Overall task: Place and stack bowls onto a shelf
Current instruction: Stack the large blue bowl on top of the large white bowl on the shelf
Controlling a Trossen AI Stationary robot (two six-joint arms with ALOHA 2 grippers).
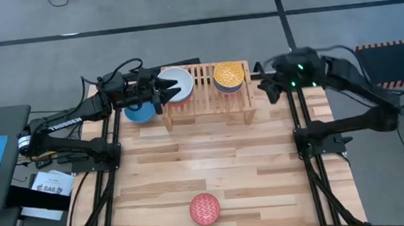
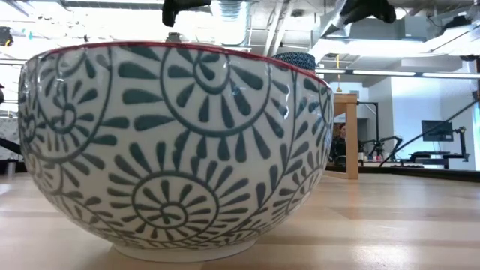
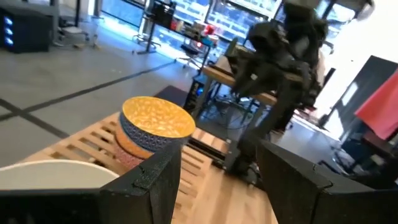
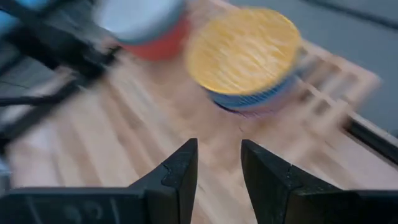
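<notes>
The shelf (image 1: 207,104) stands at the table's far edge. A white bowl (image 1: 178,82) sits in a red bowl (image 4: 163,38) on the shelf's left end. On its right part stands a stack topped by a yellow bowl (image 1: 228,74). A plain blue bowl (image 1: 138,114) rests on the table left of the shelf. A red patterned bowl (image 1: 204,208) stands near the front edge. My left gripper (image 1: 166,94) is open, level at the white bowl's left rim (image 3: 56,168), with nothing between its fingers. My right gripper (image 1: 263,89), open and empty, hovers off the shelf's right end.
The plank table (image 1: 212,155) has bare wood between the shelf and the red patterned bowl, which fills the low view (image 2: 172,150). A grey stand with papers (image 1: 6,162) sits off the table's left side. The arm frames run along both side edges.
</notes>
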